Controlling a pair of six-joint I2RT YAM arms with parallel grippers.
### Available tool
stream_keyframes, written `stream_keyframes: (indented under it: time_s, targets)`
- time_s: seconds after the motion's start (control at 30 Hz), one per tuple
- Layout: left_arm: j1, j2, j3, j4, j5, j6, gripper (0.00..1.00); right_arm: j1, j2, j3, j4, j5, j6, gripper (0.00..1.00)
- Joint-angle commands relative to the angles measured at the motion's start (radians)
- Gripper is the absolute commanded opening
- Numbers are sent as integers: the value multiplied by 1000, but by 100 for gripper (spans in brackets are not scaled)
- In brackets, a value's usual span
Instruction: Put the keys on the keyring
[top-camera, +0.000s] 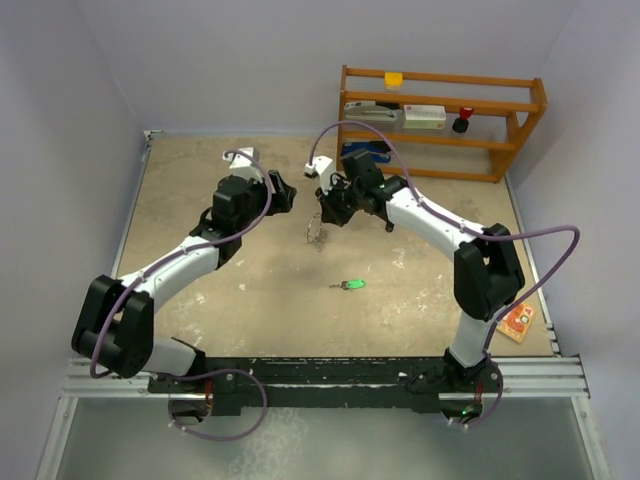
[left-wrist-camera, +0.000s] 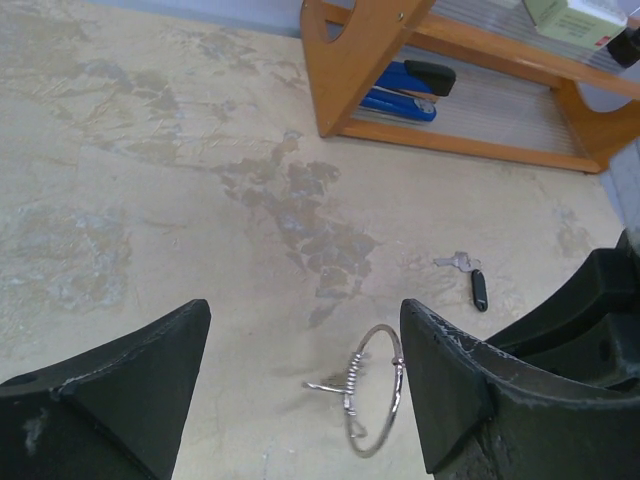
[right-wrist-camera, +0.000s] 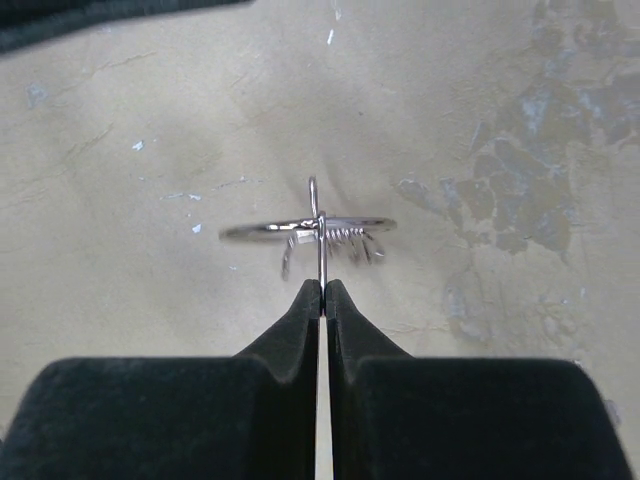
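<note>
The table (top-camera: 190, 200) is a worn beige sheet with grey patches, closed by walls on the left, back and right. Its left half is bare and offers the widest room.

The left pincer (top-camera: 287, 192) hovers left of centre. In the left wrist view its matte black, wedge-shaped fingers (left-wrist-camera: 120, 390) stand wide apart and grip nothing.

The keyring (top-camera: 317, 233) hangs between the two pincers, near the table's middle. The left wrist view shows it as a thin silver ring (left-wrist-camera: 375, 390) standing on edge, with a tight wire coil on one side, just beside the left pincer's right-hand finger. It does not touch the table.

The right pincer (right-wrist-camera: 322, 287) is clamped on the keyring. Only its own wrist view shows this: the flat black fingertips are pressed together on one thin wire.

The green-headed key (top-camera: 349, 285) lies flat nearer the arm bases, well apart from the keyring.

The black-headed key (left-wrist-camera: 479, 290) lies on the table to the right, plain only in the left wrist view.

An orange wooden shelf (top-camera: 440, 140) fills the back right corner, with a blue stapler (left-wrist-camera: 400, 90) on its lowest level.
</note>
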Motion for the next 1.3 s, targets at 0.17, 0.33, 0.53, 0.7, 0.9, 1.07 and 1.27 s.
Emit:
stream_keyframes:
  time_s: [0.17,0.33,0.53,0.7,0.9,1.07,1.27]
  targets:
    - [-65,-46,-55,195,-34,-89,75,6,43,279,-265,94,52,0]
    - [-128,-65,-73,231,-102,-59,75,6,77,398,-363,98,68,0]
    - [-144,-71,-90,253,-128,-43,75,6,67,439,-399,85,88,0]
    - [-147,-67,-90,255,-133,-44,75,6,57,448,-408,73,93,0]
    - [-153,-75,-98,246,-140,27,75,6,64,470,-433,41,101,0]
    - [-157,-89,-125,260,-165,131,75,6,88,534,-486,23,110,0]
    - [-162,-106,-179,352,-126,235,71,6,108,596,-538,33,114,0]
